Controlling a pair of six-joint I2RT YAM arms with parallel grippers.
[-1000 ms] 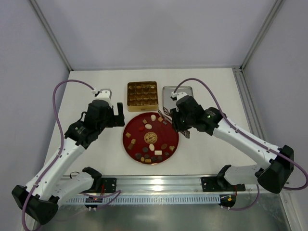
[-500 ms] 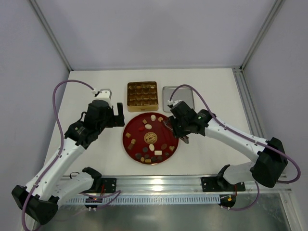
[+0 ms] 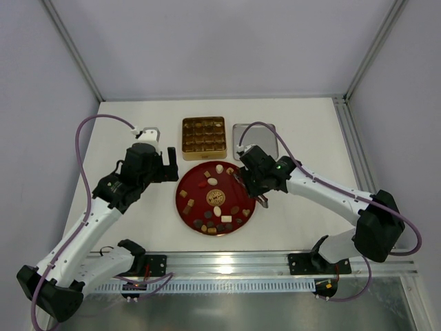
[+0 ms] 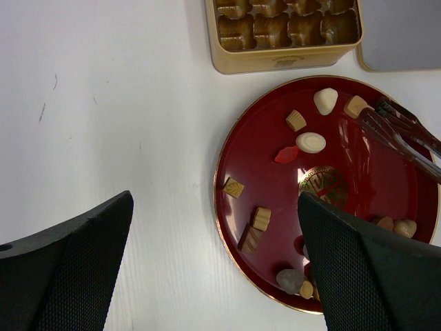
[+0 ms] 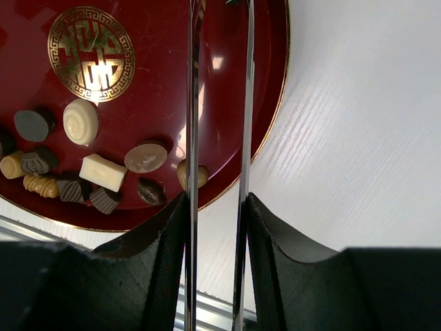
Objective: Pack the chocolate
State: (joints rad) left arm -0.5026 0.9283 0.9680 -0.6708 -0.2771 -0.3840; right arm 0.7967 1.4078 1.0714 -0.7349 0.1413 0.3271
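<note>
The left gripper [image 3: 169, 164] hangs just left of the plate [image 3: 200, 194], its fingers spread wide and holding nothing. Its own camera shows the two dark fingers framing the plate's left half from above. The plate is round and red with a gold rim and a gold emblem at its centre. All the loose chocolate [image 4: 311, 142] lies on it: small pieces in cream, tan and dark brown. A few are scattered across the plate's far and left parts, and a denser row runs along its near edge. Just beyond the plate sits the box [image 3: 204, 134], square and gold, with a grid of compartments. The left wrist view shows brownish shapes in its nearest row, but whether they are chocolate cannot be told. A flat grey lid [image 3: 265, 134] lies beyond the plate's right side, beside the box. The right gripper [image 5: 215, 203] is above the plate's right edge, clenched on metal tongs [image 5: 192, 103]. The overhead view shows little of these. The right wrist view shows two long bright blades running out from between the fingers over the plate. The blades stand slightly apart with nothing between them. The left wrist view shows their tips low over the plate's far right part, near a tan piece.
</note>
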